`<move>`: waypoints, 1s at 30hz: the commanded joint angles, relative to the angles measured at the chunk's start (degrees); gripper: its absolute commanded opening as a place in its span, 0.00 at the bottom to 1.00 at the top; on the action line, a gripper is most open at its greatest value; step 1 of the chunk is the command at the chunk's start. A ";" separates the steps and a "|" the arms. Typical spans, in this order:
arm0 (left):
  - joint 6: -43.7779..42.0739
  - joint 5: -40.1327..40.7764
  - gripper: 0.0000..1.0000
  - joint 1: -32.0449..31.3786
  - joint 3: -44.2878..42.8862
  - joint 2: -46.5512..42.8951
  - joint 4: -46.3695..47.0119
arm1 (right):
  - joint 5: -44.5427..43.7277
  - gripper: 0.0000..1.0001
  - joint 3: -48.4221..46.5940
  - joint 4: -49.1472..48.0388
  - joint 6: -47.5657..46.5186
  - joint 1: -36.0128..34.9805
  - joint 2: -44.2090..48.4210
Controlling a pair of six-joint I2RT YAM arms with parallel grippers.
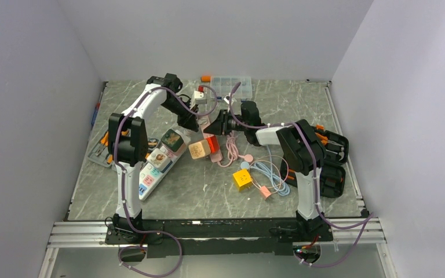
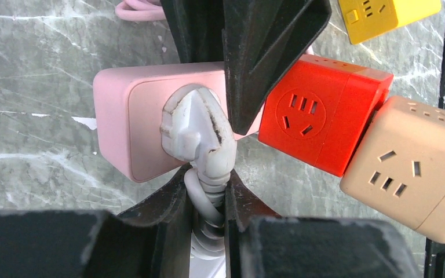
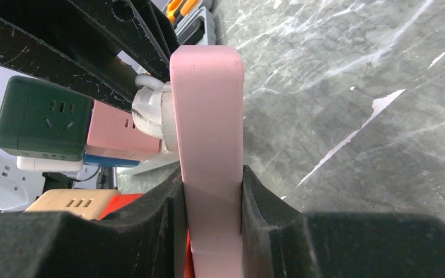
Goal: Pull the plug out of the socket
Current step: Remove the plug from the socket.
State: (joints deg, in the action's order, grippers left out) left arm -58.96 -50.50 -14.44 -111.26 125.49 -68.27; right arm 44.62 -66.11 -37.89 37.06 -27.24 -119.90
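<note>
A worn white plug (image 2: 194, 130) sits seated in the face of a flat pink socket block (image 2: 127, 121). My left gripper (image 2: 208, 191) is shut on the plug's ribbed cord neck, just below the plug body. My right gripper (image 3: 211, 191) is shut on the pink block (image 3: 208, 116), clamping its broad faces and holding it on edge; the plug (image 3: 149, 110) sticks out to its left. In the top view both grippers meet at mid-table, left (image 1: 200, 123) and right (image 1: 217, 124). The long white power strip (image 1: 150, 174) with pastel faces lies at the left, untouched.
A red cube socket (image 2: 318, 110) and a beige one (image 2: 411, 168) lie right beside the pink block. A yellow cube (image 1: 242, 178), a dark green cube (image 3: 40, 119), loose cables (image 1: 269, 171), a clear box (image 1: 232, 86) and black tool cases (image 1: 324, 156) surround them.
</note>
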 commanded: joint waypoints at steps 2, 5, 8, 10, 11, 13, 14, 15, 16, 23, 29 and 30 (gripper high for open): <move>-7.91 -11.01 0.00 0.75 -4.36 -3.28 -13.83 | -2.81 0.00 1.09 1.50 -0.25 1.42 2.18; -11.38 -12.41 0.00 1.14 -5.40 -2.93 -17.82 | -5.65 0.00 0.87 6.43 -2.09 2.12 1.99; -13.77 -13.65 0.00 1.50 -3.76 -4.42 -18.38 | -7.72 0.00 1.26 9.77 -2.33 3.46 1.77; -15.23 -14.36 0.00 1.60 -2.34 -5.67 -18.43 | -11.04 0.00 1.57 13.05 -3.49 3.87 2.12; -15.64 -14.50 0.00 1.60 -1.89 -6.00 -18.38 | -12.32 0.00 1.59 14.65 -4.11 4.09 2.20; -15.95 -14.86 0.00 1.60 -1.82 -6.01 -18.60 | -14.43 0.00 1.28 17.52 -4.84 4.28 2.18; -16.07 -14.93 0.00 1.60 -1.73 -6.04 -18.77 | -16.41 0.00 1.01 19.08 -4.99 4.41 2.02; -16.38 -15.02 0.00 1.60 -1.39 -6.11 -18.80 | -17.31 0.00 0.81 20.06 -5.01 4.66 1.84; -16.71 -15.08 0.00 1.60 -1.04 -6.40 -18.83 | -17.93 0.00 0.68 20.69 -4.84 4.92 1.64; -19.77 -15.26 0.00 1.65 2.19 -9.15 -19.22 | -22.79 0.00 -0.08 25.72 -3.05 8.10 0.51; -20.32 -15.20 0.00 1.69 2.91 -9.34 -19.27 | -27.31 0.00 -0.03 28.19 -4.49 9.21 1.92; -20.18 -15.24 0.00 1.67 2.72 -9.17 -19.27 | -26.54 0.00 0.41 27.17 -4.29 9.46 2.32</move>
State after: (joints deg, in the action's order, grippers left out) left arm -77.36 -59.09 -12.86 -107.57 120.79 -81.93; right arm 28.03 -66.63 -13.82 37.08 -19.46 -118.04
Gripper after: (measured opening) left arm 0.230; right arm 0.331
